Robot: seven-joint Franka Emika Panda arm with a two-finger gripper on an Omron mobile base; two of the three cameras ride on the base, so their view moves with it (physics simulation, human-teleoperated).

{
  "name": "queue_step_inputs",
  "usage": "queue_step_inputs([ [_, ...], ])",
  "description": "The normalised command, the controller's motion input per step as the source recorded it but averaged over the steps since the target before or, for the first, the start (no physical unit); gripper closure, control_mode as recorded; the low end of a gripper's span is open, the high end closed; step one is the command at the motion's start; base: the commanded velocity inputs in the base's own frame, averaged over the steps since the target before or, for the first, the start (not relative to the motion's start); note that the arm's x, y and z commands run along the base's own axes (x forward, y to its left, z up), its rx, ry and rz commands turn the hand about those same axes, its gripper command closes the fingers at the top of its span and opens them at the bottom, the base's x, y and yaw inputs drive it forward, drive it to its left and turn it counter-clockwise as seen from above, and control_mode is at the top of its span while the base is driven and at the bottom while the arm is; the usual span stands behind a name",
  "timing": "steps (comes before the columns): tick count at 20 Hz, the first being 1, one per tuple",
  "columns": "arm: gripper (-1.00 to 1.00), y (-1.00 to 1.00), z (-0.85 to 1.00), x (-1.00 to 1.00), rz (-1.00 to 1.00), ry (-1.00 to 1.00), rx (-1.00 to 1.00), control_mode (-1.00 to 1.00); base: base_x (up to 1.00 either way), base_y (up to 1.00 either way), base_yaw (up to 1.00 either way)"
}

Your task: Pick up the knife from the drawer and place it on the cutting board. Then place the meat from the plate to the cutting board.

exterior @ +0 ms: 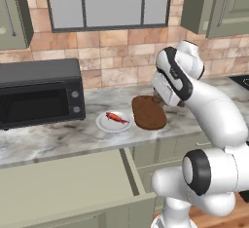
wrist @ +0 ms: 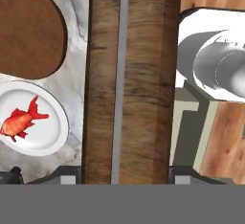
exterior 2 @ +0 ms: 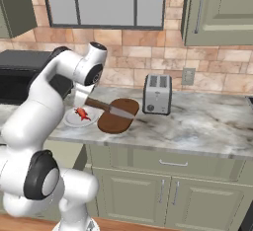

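Knife [exterior 2: 107, 108] is sitting clamped in the tool [exterior 2: 85, 101], which is closed around its brown wooden handle; the grey blade is reaching out over the cutting board [exterior 2: 117, 115] in the right base view. In the hand view the handle [wrist: 129, 74] is running close up along the middle of the frame, with a grey strip down its length.

Cutting board is lying flat on the marble bench [exterior: 58, 137], a dark brown slab with rounded corners, and the arm is hanging just above its far end in the left base view [exterior: 148, 112]. Just beside it, on the microwave side, the white plate [exterior: 103, 123] is resting on the bench, apart from the board by a narrow gap. Meat [exterior: 116, 118] is lying on the plate, a small red-orange piece; the hand view is showing it too [wrist: 21, 121], on the plate [wrist: 50, 132] next to the board's rounded edge [wrist: 28, 36].

Drawer [exterior: 63, 185] is standing pulled out below the bench edge, its pale flat inside facing up. A black microwave [exterior: 39, 93] is sitting on the bench to the left, and a silver toaster [exterior 2: 157, 94] is standing to the right of the board.
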Motion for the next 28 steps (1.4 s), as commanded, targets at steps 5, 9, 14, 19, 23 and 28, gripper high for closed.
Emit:
queue_step_inputs([
  [5,1.0,-0.19,-0.45,0.4,0.0,0.01,-0.03,-1.0,0.0,0.0,0.0],
  [9,1.0,-0.18,-0.41,0.48,0.0,0.03,-0.01,-1.0,0.0,0.0,0.0],
  [14,1.0,-0.04,-0.5,0.5,0.0,0.03,-0.04,-1.0,0.0,0.0,0.0],
  [19,1.0,-0.08,-0.47,0.46,0.0,0.04,-0.05,-1.0,0.0,0.0,0.0],
  [23,1.0,-0.11,-0.41,0.5,0.0,0.01,-0.03,-1.0,0.0,0.0,0.0],
  [28,1.0,-0.18,-0.42,0.49,0.0,0.0,0.0,-1.0,0.0,0.0,0.0],
])
